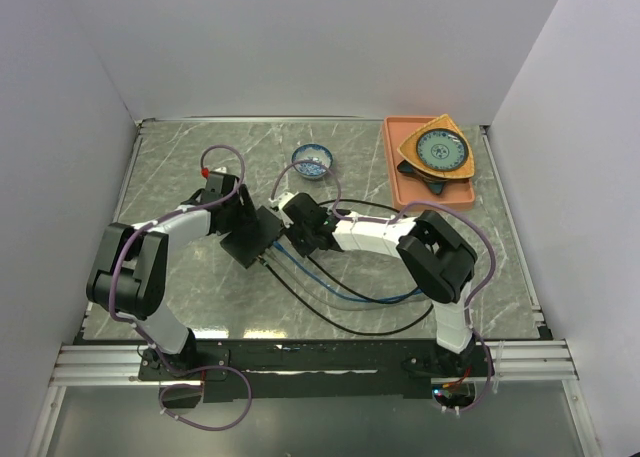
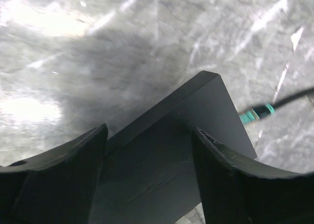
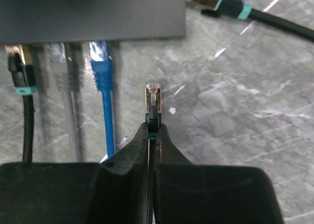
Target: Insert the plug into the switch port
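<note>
Right gripper is shown pinched narrow on the plug, just behind its clear head. The contacts are thereby kept pointed at the socket edge of the switch. The plug is held apart from that edge, just right of the blue cable; a grey cable and a black cable are already seated further left. The switch is straddled by the left gripper, presumably so it is braced against the push. Whether the pads actually press cannot be told. The right wrist view shows the occupied row and a loose plug beyond the corner; the sockets themselves are hidden. The top view alone shows the switch resting mid-table between both arms.
</note>
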### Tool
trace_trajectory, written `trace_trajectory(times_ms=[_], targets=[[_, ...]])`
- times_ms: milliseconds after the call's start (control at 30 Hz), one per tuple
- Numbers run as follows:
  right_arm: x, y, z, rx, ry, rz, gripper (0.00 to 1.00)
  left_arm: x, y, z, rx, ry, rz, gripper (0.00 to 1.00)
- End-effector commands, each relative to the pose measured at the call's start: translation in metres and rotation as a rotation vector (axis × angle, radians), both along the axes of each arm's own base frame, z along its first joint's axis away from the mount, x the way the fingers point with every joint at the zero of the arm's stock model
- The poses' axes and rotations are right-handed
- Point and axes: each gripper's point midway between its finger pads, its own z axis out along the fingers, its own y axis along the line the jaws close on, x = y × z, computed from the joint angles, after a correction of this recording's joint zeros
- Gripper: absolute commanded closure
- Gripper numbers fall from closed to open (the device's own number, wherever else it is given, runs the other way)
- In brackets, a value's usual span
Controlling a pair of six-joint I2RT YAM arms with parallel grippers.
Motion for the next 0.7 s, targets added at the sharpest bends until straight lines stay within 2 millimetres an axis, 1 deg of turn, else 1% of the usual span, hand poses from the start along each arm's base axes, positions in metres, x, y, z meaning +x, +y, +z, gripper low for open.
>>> trace_trajectory(times_ms=[0, 100, 367, 567, 667], targets=[[0.009, 0.014, 0.015, 0.071, -0.023, -0.008, 1.00, -0.006, -0.022, 0.008, -0.101, -0.004, -0.068, 0.30], [0.010, 0.017, 0.016, 0.090, -0.029, -0.014, 1.00, -0.009, -0.025, 0.007, -0.116, 0.000, -0.076, 0.30], [0.016, 0.022, 0.023, 0.102, -0.039, -0.025, 1.00, -0.009, -0.023, 0.008, -0.102, 0.002, -0.073, 0.30], [0.018, 0.027, 0.025, 0.108, -0.042, -0.020, 1.00, -0.010, -0.021, 0.011, -0.094, -0.005, -0.076, 0.30], [0.017, 0.028, 0.023, 0.106, -0.035, -0.019, 1.00, -0.010, -0.022, 0.012, -0.099, -0.001, -0.084, 0.30]])
